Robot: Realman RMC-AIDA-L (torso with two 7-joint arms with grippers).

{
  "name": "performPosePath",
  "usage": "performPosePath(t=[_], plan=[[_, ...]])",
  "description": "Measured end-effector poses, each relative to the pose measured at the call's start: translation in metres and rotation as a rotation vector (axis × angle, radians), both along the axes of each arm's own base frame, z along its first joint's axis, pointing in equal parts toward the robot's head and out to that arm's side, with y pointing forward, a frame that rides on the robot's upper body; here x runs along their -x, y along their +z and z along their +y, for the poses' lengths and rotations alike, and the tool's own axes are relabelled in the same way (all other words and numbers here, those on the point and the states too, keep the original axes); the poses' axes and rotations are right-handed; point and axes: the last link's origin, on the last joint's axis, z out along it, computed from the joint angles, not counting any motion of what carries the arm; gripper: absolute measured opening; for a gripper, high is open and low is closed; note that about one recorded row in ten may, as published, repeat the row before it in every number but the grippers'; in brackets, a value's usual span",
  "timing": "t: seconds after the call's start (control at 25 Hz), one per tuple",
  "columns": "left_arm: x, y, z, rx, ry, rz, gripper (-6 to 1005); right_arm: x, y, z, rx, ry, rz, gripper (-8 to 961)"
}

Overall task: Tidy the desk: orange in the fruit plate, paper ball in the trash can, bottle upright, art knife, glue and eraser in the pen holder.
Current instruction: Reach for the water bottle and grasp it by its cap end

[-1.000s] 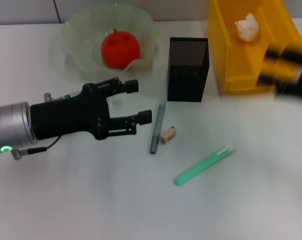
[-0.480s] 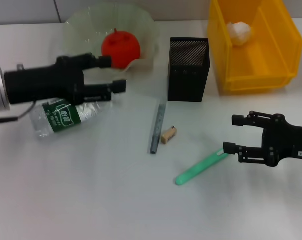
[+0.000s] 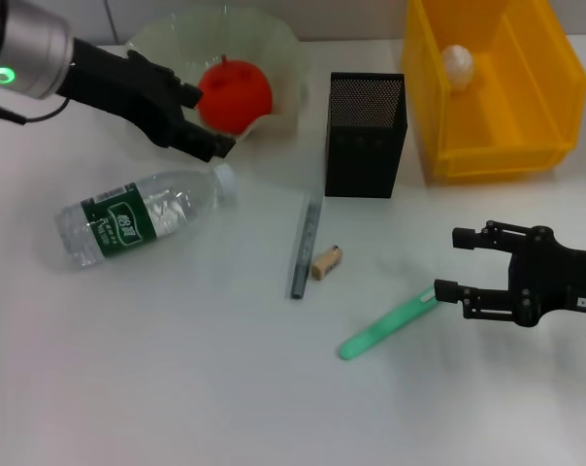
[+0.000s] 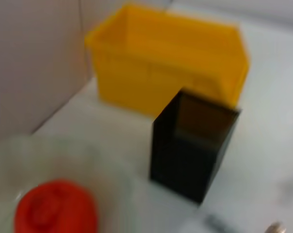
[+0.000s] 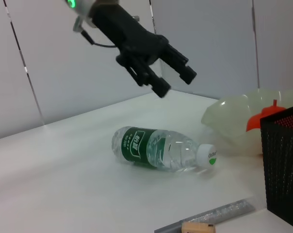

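Tools are seen on both sides: the left tool [image 3: 208, 121] is held in the air over the near rim of the fruit plate [image 3: 147, 53], its fingers parted with nothing between them, and the right tool [image 3: 450, 262] is held low over the surface [image 3: 177, 369] at the right, also parted and empty, with one fingertip just beside the white end of the green stick [image 3: 395, 321]. Farthest right at the back, the trash can [image 3: 555, 87] is seen with the paper ball [image 3: 457, 64] lying inside it near its left wall. At the back left, the orange [image 3: 237, 94] is seen resting in the fruit plate. Below the left tool, the bottle [image 3: 143, 216] is lying on its side, its cap pointed toward the pen holder [image 3: 365, 134], which is standing upright between the fruit plate and the trash can. A grey bar [image 3: 305, 245] is lying in front of the pen holder, with the eraser [image 3: 326, 262] just beside it, and the green stick is set aslant nearer the front
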Motion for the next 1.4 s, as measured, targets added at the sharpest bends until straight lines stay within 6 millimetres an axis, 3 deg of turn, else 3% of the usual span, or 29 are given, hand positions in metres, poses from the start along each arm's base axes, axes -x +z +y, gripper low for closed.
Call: performPosePath(t=[0.16,0.2,0.76,1.4], plan=[[-0.006,-0.007,0.007,0.006,0.015,0.09,843,0.0,0.0,0.0,-0.002,-0.001,0.001,776],[-0.01,-0.025,0.014,0.021,0.032,0.206,843,-0.001,0.0,0.0,-0.004,-0.004,0.0,776],[0.005,-0.068,0.021,0.021,0.031,0.296,843,-0.001,-0.002,0.0,-0.014,-0.015,0.006,776],[0.022,-0.085,0.021,0.012,0.036,0.34,843,0.001,-0.002,0.001,-0.012,-0.013,0.01,775]])
